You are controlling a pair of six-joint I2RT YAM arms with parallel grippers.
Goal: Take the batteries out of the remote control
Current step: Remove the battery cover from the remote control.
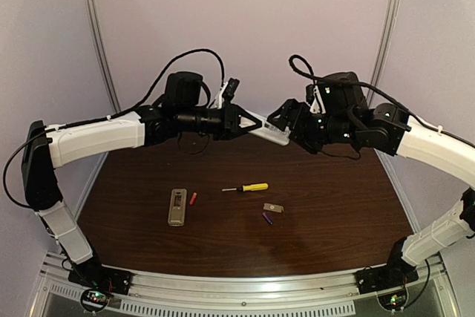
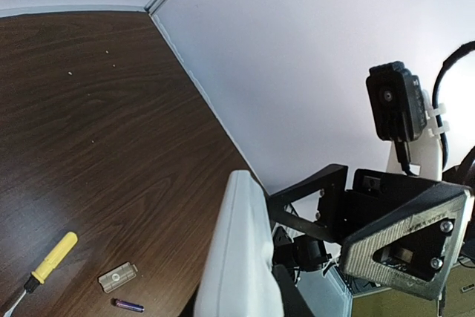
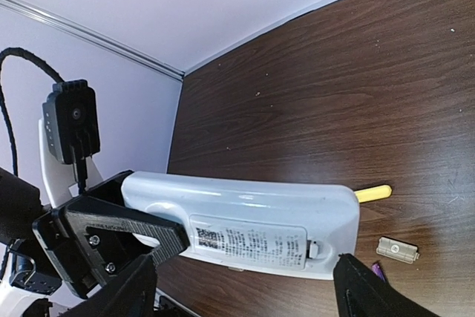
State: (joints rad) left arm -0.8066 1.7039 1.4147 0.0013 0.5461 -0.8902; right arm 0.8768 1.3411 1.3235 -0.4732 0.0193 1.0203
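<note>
My left gripper (image 1: 249,122) is shut on one end of a white remote control (image 1: 269,131), held level high above the table. In the right wrist view the white remote control (image 3: 252,220) shows its back, with a labelled cover in place. My right gripper (image 3: 249,295) stands open, its fingers spread to either side of the remote's free end without touching it. A red battery (image 1: 193,198) lies beside a grey remote (image 1: 177,207) on the table. A purple battery (image 1: 267,218) lies near the middle, also seen as the purple battery (image 2: 128,306).
A yellow-handled screwdriver (image 1: 249,188) lies mid-table. A small grey cover plate (image 1: 273,207) sits just above the purple battery. The table (image 1: 334,206) is dark wood with pale walls on three sides. Both arms meet above its far half.
</note>
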